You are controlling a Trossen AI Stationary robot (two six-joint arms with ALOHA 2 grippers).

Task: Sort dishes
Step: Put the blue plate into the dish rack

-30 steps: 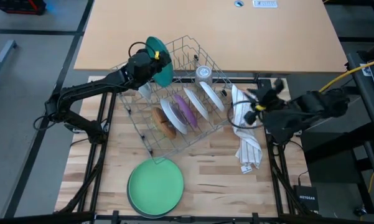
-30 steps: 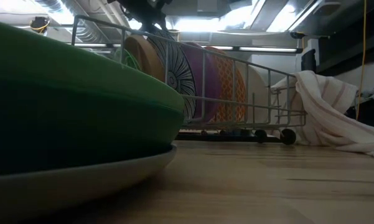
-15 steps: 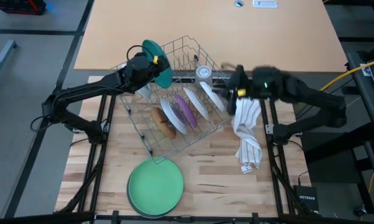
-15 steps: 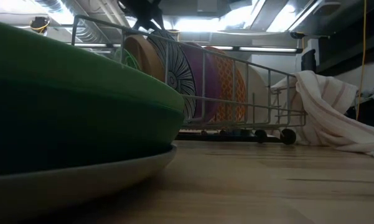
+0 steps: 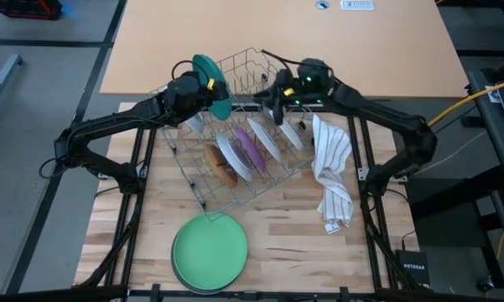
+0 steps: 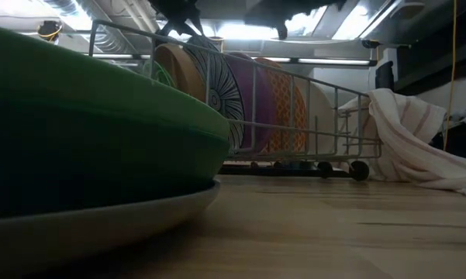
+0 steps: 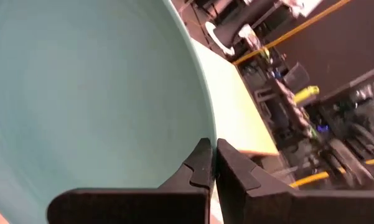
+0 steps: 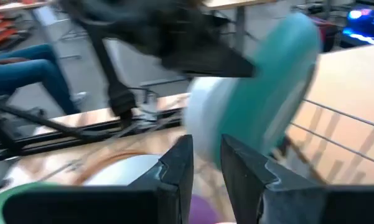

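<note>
Tabletop: one rack [image 5: 235, 159], left fingers [image 7: 210, 163] gripping one teal plate [image 5: 211, 84], right fingers [image 8: 177, 163] parted.

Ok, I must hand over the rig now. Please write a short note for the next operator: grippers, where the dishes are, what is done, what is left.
Left gripper: shut on the round teal plate, held above the far-left corner of the grey wire rack.
Right gripper: above the rack's far side, near the clear round dish, holding nothing; jaws slightly apart.
In the rack, on edge: white plates, a purple plate, a brown dish.
Done: large green plate stacked on a grey one on the table's near edge.
Left: place the teal plate, then empty the rack.
White striped cloth lies right of the rack.
</note>
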